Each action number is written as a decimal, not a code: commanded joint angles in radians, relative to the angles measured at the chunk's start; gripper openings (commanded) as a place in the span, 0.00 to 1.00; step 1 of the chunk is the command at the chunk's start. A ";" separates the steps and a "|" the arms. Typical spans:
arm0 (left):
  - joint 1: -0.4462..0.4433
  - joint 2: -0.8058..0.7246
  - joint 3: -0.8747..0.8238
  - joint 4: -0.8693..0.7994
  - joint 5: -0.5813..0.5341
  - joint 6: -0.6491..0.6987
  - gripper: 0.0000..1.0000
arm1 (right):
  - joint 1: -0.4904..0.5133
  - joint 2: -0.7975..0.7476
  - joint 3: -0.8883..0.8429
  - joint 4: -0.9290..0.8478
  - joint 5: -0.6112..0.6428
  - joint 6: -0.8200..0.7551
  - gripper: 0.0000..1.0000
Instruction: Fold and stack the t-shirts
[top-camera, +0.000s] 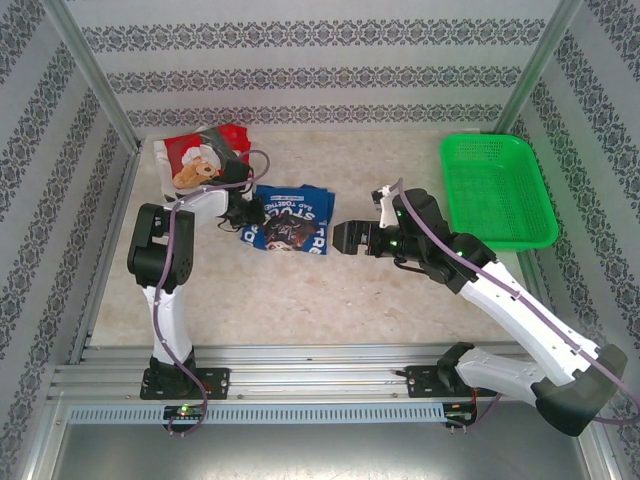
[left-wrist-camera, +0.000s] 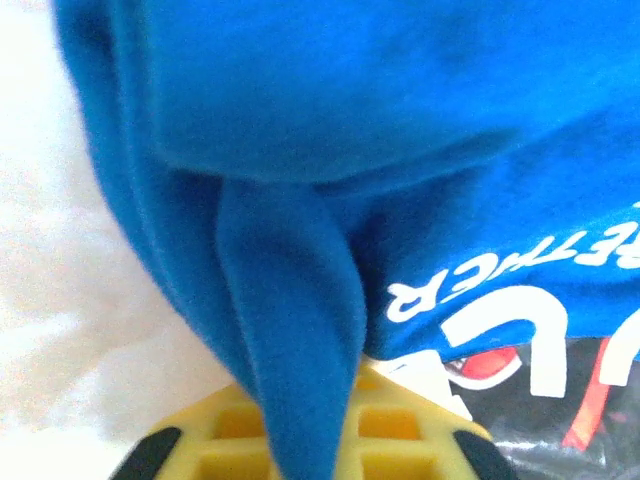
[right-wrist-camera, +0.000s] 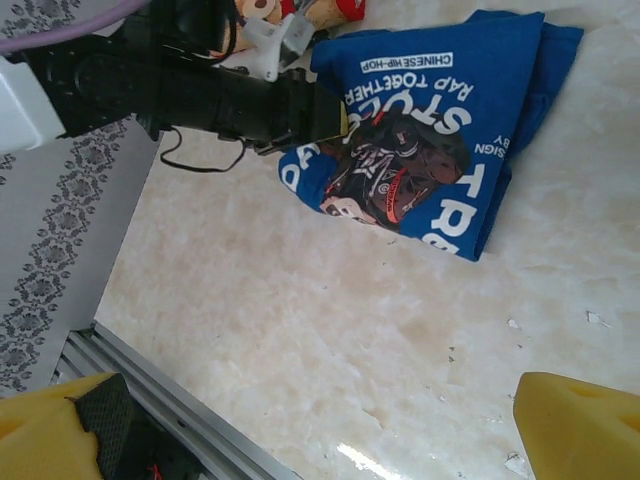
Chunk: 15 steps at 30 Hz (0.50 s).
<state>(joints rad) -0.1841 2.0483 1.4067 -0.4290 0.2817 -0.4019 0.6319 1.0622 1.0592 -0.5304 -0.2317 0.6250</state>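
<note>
The blue t-shirt lies folded on the table left of centre, print side up. My left gripper is at its left edge, shut on a fold of the blue cloth pinched between the yellow pads. The red t-shirt with the bear print lies folded at the back left, behind the left arm. My right gripper hovers open just right of the blue t-shirt, over bare table, nothing between its yellow fingertips.
A green mesh basket stands at the back right. Patterned walls and metal posts close in the table's sides and back. A metal rail runs along the near edge. The left arm crosses the top of the right wrist view.
</note>
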 joint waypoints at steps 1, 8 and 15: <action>-0.047 0.012 0.048 -0.032 -0.032 0.059 0.00 | -0.021 -0.021 -0.023 -0.015 0.006 0.002 0.98; -0.072 -0.036 0.225 -0.137 -0.147 0.194 0.00 | -0.068 -0.037 -0.042 -0.015 -0.013 -0.004 0.98; -0.075 0.011 0.452 -0.248 -0.235 0.302 0.00 | -0.089 -0.038 -0.065 0.005 -0.008 0.008 0.98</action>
<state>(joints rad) -0.2554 2.0518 1.7668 -0.5991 0.1211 -0.1902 0.5514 1.0389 1.0100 -0.5407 -0.2356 0.6254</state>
